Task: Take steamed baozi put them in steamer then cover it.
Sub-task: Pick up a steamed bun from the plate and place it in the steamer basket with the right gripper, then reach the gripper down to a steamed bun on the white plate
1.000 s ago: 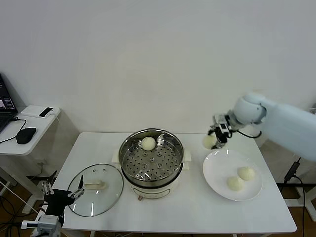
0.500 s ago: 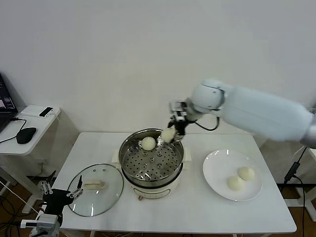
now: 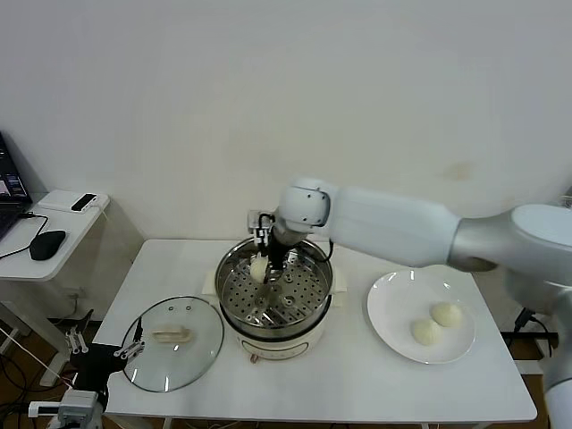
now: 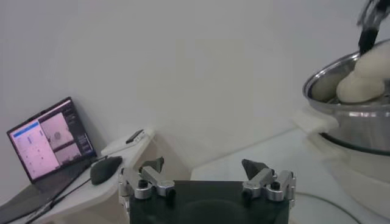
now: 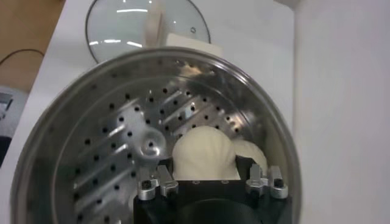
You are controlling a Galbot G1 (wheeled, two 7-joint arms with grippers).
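Four baozi (image 3: 258,268): two in steamer (image 3: 273,292), two on plate (image 3: 393,329). One cover (image 3: 173,341).

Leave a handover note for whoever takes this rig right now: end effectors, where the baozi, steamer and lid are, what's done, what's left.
Right end effector: over the steamer, shut on a baozi, not released.
Left end effector: open, empty, idle low by the table's front left corner.
Baozi: a second baozi sits on the perforated tray beside the held one; two baozi on the white plate, right of the steamer.
Glass lid: flat on the table, left of the steamer.
Done: one bun in, second nearly placed.
Left: release this bun, move the two from the plate, cover the steamer.
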